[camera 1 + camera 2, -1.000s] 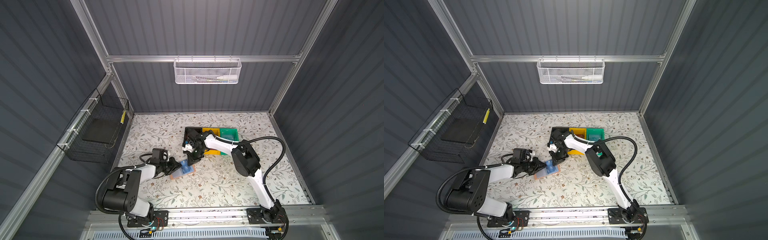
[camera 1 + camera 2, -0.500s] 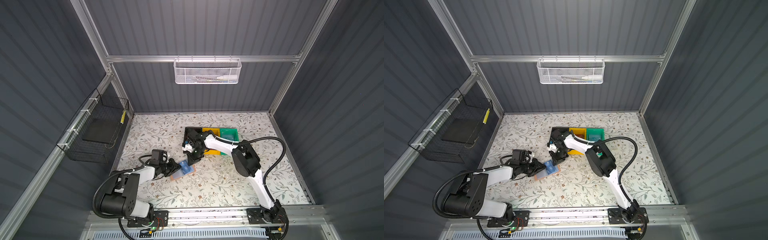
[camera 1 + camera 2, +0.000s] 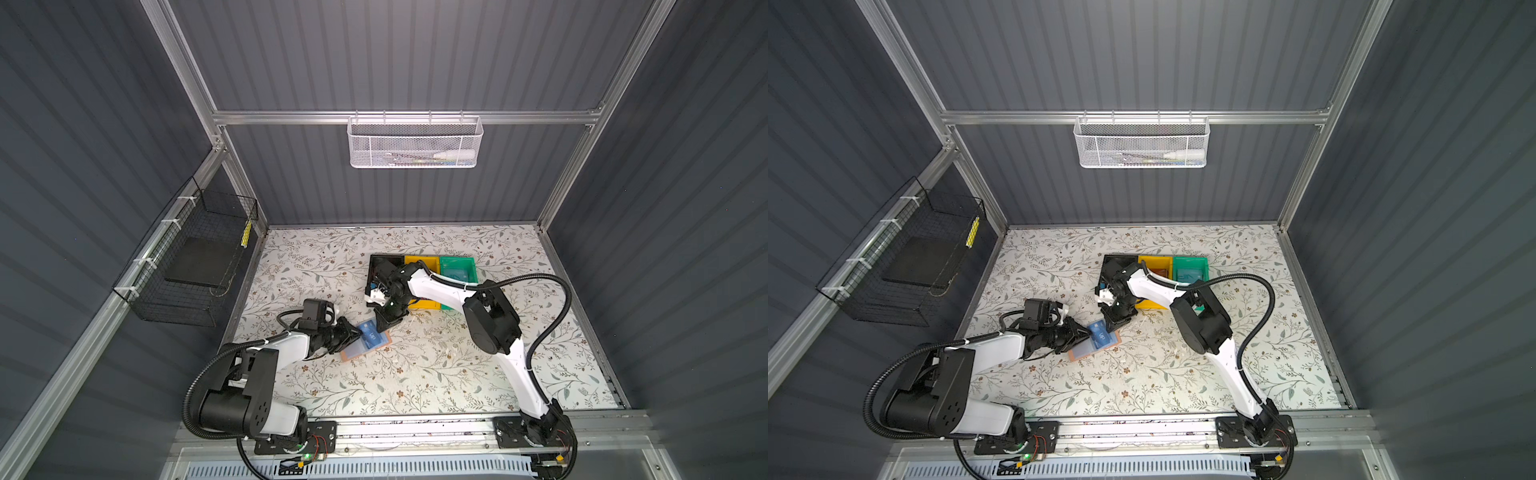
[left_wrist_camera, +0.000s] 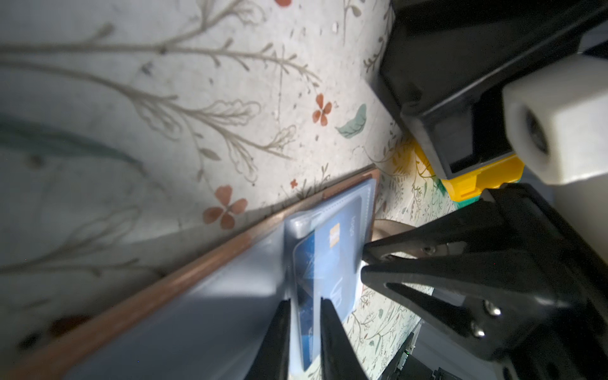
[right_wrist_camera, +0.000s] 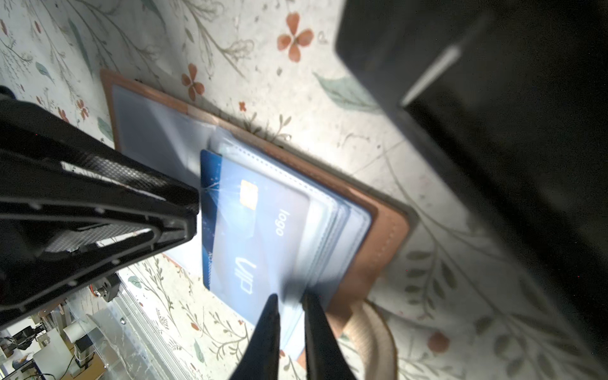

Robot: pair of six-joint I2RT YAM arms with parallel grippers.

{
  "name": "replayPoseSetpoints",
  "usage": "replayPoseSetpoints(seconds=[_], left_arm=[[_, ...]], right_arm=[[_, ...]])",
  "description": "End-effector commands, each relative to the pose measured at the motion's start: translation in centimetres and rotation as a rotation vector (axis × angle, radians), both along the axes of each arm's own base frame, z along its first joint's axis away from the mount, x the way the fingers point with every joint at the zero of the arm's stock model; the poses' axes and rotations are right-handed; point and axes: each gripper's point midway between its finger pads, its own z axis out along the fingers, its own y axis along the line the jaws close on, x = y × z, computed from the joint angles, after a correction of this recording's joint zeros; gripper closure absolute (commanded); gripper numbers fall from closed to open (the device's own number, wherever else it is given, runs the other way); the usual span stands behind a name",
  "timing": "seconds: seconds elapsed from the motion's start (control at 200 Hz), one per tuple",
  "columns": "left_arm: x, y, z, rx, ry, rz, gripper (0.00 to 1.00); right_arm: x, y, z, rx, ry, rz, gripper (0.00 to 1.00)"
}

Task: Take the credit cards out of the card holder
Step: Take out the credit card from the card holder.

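Right gripper [image 5: 291,297] pinches the right edge of the flat tan card holder [image 5: 385,237] mid-table; left gripper [image 4: 304,301] straddles the left edge of the thin blue plastic VIP card [image 5: 237,230], grip unclear. Floral tabletop [image 3: 415,374] lies open nearer.

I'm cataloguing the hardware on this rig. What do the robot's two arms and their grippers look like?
The left arm and right arm have white link shells joined by black joint housings. A black ribbed cable hose runs alongside each. The left gripper and right gripper are black, with tapering pointed fingers.
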Motion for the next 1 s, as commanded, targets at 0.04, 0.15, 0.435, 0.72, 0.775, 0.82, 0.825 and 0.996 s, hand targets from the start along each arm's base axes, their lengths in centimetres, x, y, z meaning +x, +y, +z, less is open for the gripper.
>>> replayPoseSetpoints(seconds=[0.04, 0.15, 0.435, 0.72, 0.775, 0.82, 0.825, 0.996], left_arm=[[-0.47, 0.16, -0.99, 0.012, 0.024, 0.000, 0.81], [-0.32, 0.05, -1.14, 0.003, 0.025, 0.003, 0.82], [-0.68, 0.28, -1.38, 0.019, 0.035, 0.001, 0.86], [-0.08, 0.07, -1.45, 0.007, 0.031, 0.008, 0.85], [-0.04, 0.02, -1.49, 0.005, 0.031, 0.006, 0.85], [-0.02, 0.01, -1.55, 0.004, 0.033, 0.007, 0.85], [-0.01, 0.01, -1.54, 0.004, 0.032, 0.007, 0.85], [0.07, -0.06, -1.68, 0.001, 0.037, 0.006, 0.86]], right_arm=[[-0.93, 0.26, -0.52, -0.011, 0.029, 0.025, 0.81], [-1.02, 0.26, -0.62, -0.013, 0.031, 0.028, 0.81], [-1.01, 0.38, -0.44, -0.007, 0.031, 0.027, 0.81], [-1.16, 0.42, -0.33, -0.001, 0.038, 0.031, 0.81], [-1.16, 0.42, -0.35, -0.001, 0.038, 0.031, 0.81], [-1.18, 0.43, -0.30, 0.000, 0.039, 0.031, 0.81], [-1.22, 0.45, -0.32, 0.000, 0.039, 0.032, 0.81], [-1.31, 0.40, -0.32, 0.002, 0.043, 0.036, 0.81]])
